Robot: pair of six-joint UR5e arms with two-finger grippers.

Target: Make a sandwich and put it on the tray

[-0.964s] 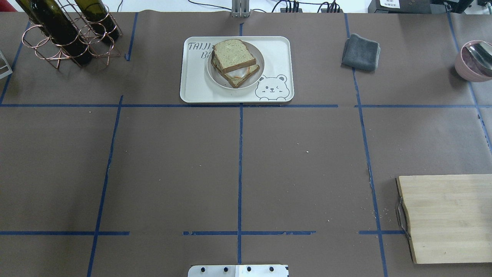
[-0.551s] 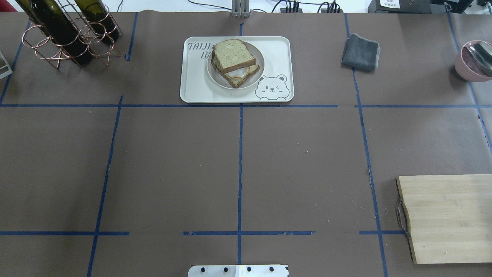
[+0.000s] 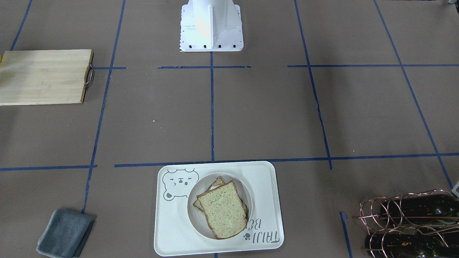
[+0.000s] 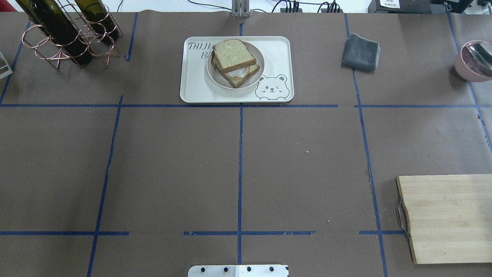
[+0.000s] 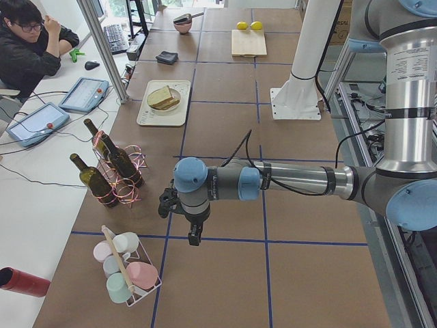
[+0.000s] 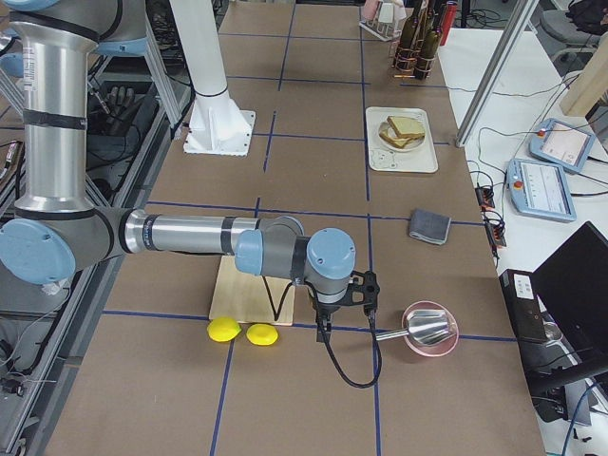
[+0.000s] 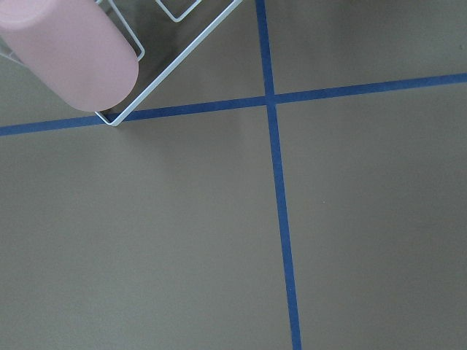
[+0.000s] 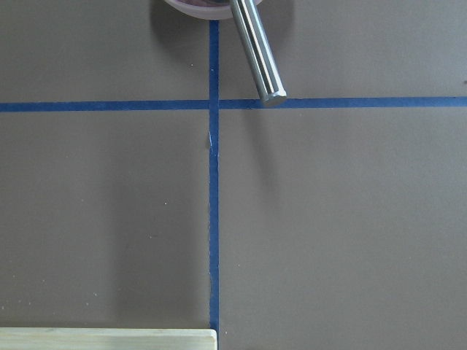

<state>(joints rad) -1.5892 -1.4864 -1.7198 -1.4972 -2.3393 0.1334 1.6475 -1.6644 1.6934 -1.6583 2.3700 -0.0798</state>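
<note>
The sandwich (image 4: 234, 61) lies on a small round white dish (image 4: 260, 57) on the cream bear tray (image 4: 276, 50) at the table's far middle. Its top slice sits askew, and a bit of white egg (image 4: 243, 72) shows between the slices. The sandwich (image 3: 222, 208) and the tray (image 3: 265, 186) also show in the front-facing view. No gripper is near them. My left gripper (image 5: 194, 236) hangs over the table near the wine rack and my right gripper (image 6: 320, 321) near the pink bowl. They show only in the side views, so I cannot tell whether they are open or shut.
A wooden cutting board (image 4: 446, 217) lies at the near right and a folded grey cloth (image 4: 361, 52) at the far right. A pink bowl with a ladle (image 4: 474, 61) is at the right edge and a copper wine rack (image 4: 69, 34) at the far left. A cup rack (image 5: 126, 270) and two lemons (image 6: 237, 331) lie at the table's ends.
</note>
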